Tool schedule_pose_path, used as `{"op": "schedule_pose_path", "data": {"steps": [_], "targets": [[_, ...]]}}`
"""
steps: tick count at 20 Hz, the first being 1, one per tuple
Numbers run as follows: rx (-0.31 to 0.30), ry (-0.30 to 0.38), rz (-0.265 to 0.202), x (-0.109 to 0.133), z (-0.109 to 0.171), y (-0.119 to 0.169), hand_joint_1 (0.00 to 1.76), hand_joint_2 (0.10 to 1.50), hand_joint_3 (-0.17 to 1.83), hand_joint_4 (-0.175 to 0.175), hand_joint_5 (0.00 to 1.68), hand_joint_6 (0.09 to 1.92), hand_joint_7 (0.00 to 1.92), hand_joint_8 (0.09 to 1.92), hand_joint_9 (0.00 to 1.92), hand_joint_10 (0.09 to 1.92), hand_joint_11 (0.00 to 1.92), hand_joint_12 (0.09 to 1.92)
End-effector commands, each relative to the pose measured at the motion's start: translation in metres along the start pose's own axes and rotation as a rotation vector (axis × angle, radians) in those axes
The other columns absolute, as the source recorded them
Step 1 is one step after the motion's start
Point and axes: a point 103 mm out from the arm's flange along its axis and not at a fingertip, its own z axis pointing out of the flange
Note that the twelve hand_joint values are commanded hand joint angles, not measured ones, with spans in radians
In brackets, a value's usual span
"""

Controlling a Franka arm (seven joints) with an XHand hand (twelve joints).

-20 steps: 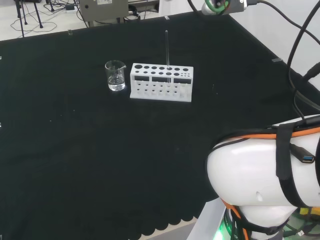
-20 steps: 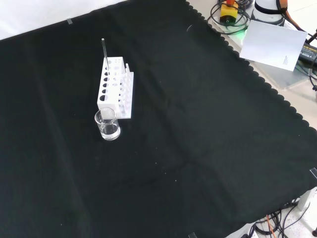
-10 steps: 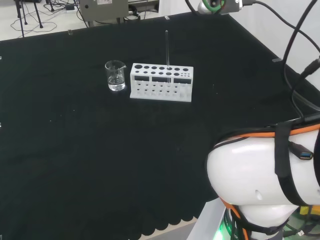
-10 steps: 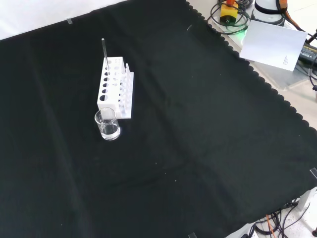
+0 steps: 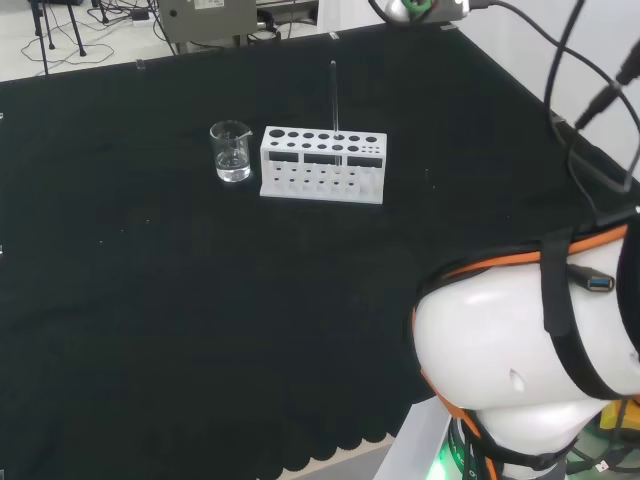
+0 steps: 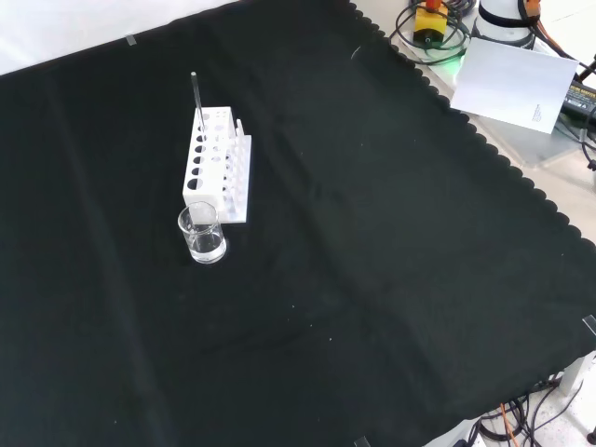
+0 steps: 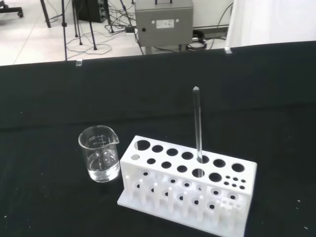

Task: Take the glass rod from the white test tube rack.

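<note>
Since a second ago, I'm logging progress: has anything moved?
In the head view the arm's white link has shifted slightly and its cables have swung. The glass rod still stands in the white rack, beaker beside it, both untouched.

From my station, the lower end of the glass rod (image 7: pixel 197 123) is hidden inside the white test tube rack (image 7: pixel 187 185); I cannot tell how deep it sits. The rack's near bottom corner is cut off by the wrist view's edge. In the head view, the arm's white link (image 5: pixel 520 365) runs off the frame's right and lower edges. The liquid level in the beaker (image 6: pixel 202 233) is too faint to judge from the front view.
</note>
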Motion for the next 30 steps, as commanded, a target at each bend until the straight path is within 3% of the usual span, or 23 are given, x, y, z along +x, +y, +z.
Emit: {"op": "schedule_pose_path", "data": {"steps": [1,8,11,16,24,30], "targets": [[-0.052,0.053,-0.057,-0.007,0.024,0.052,0.53,0.94,0.43,-0.155,0.14,0.09,0.14,0.99,0.51,0.95,0.37,1.43],[-0.006,0.022,-0.081,-0.015,0.046,0.09,0.54,0.95,0.44,-0.171,0.21,0.09,0.21,1.01,0.58,0.97,0.44,1.42],[-0.021,0.003,-0.086,-0.012,0.048,0.098,0.53,0.95,0.44,-0.175,0.22,0.09,0.24,1.02,0.61,0.98,0.46,1.41],[0.031,0.03,-0.103,-0.022,0.06,0.128,0.53,0.95,0.44,-0.175,0.26,0.09,0.29,1.04,0.66,1.01,0.48,1.41],[0.036,0.029,-0.126,-0.027,0.088,0.16,0.53,0.96,0.45,-0.175,0.3,0.09,0.35,1.06,0.71,1.05,0.5,1.41],[0.075,0.05,-0.128,-0.04,0.111,0.182,0.53,0.96,0.45,-0.175,0.32,0.09,0.38,1.07,0.73,1.06,0.52,1.4]]}}
